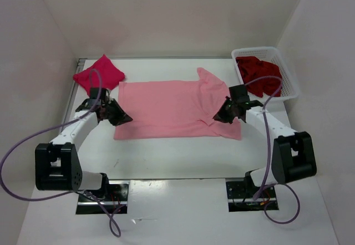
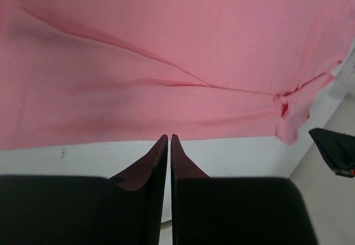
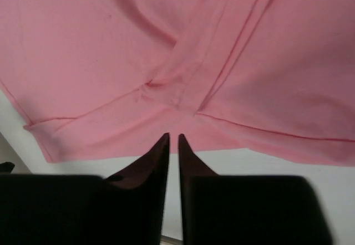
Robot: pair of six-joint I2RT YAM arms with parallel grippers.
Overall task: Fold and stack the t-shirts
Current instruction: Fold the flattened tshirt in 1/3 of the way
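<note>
Salmon t-shirt (image 1: 177, 109), spread flat — between left tool (image 2: 168, 138) and right tool (image 3: 173, 137)

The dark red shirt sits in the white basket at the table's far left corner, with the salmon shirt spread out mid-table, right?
Wrong corner: the top external view shows the white basket with the dark red shirt at the far right. The salmon shirt is spread out mid-table, as said.

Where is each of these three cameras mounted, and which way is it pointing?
Top external: above and behind the robot, looking down on the table; both arms show whole.
Left wrist: rides that wrist, looking along the left gripper at the salmon t-shirt.
Right wrist: likewise, past the right gripper.
Shared: all three see that t-shirt.
</note>
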